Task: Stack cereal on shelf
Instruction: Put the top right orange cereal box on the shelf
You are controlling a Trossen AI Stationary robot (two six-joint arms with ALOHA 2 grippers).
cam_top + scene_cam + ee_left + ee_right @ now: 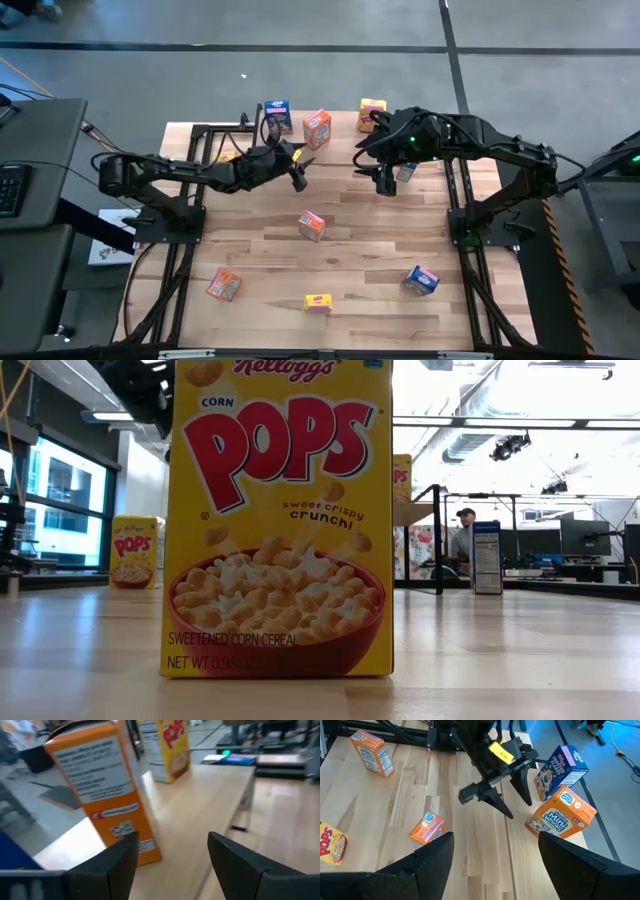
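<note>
**Boxes partly stacked, more still to go**

Three cereal boxes stand on the shelf (210, 785) at the far side of the table (380, 290): a blue box (278, 115), an orange box (317, 127) and a yellow box (372, 110). Another blue one (406, 171) lies near the right end, but I cannot tell if it rests on the shelf.

Four boxes wait down on the table: an orange one (311, 225) in the middle, a second orange one (223, 285), a yellow one (318, 303) and a blue one (421, 280) at the near side. A bit of yellow (228, 155) peeks out under the left arm.

The left gripper (298, 170) is just beside the orange box on the shelf, jaws wide and holding nothing. The right gripper (385, 185) hangs close by, jaws wide and empty too.

I think less than half the job is done.
</note>
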